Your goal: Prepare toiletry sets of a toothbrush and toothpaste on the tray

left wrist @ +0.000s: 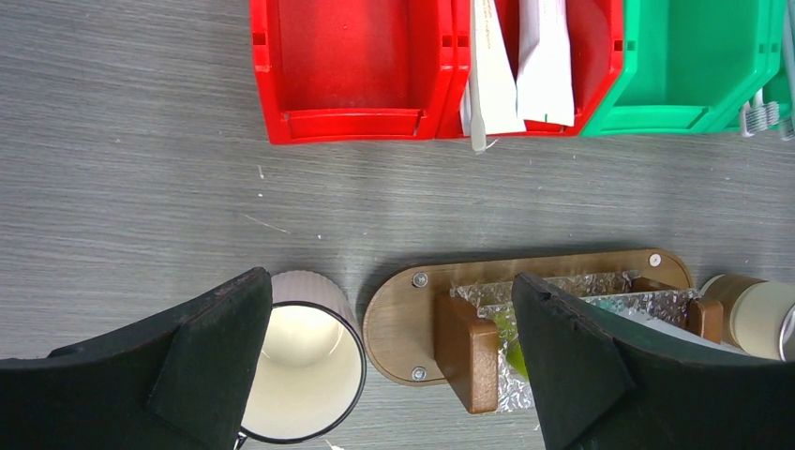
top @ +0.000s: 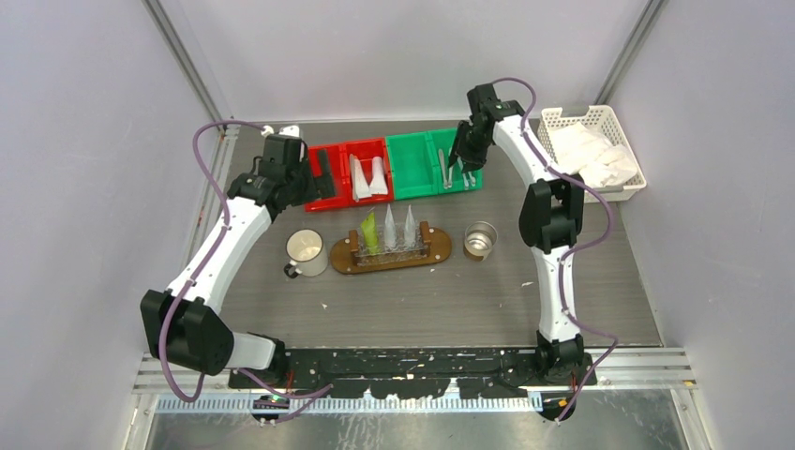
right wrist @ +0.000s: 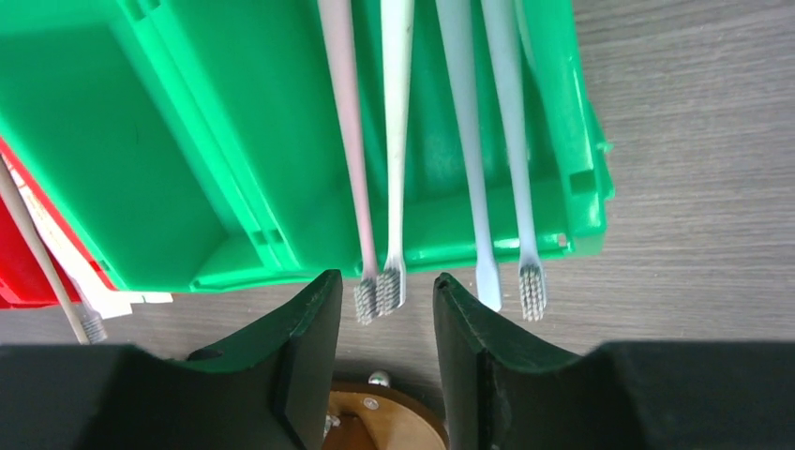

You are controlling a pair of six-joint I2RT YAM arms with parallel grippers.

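A wooden tray (top: 436,251) with a foil-lined rack holds one yellow-green tube (top: 370,232) and two whitish tubes (top: 400,227) upright. Two more whitish tubes (top: 368,175) lie in the red bin (top: 337,155). Several pale toothbrushes (right wrist: 394,141) lie in the green bin (right wrist: 187,141), heads over its near rim. My right gripper (right wrist: 380,314) is open above that rim, with two brush heads (right wrist: 380,295) between its fingertips, touching neither. My left gripper (left wrist: 394,347) is open and empty, high by the red bin's left end (left wrist: 403,319).
A cream mug (top: 306,251) stands left of the tray and a metal cup (top: 480,240) right of it. A white basket (top: 630,150) of white cloths sits at the back right. The red and green bins stand side by side behind the tray.
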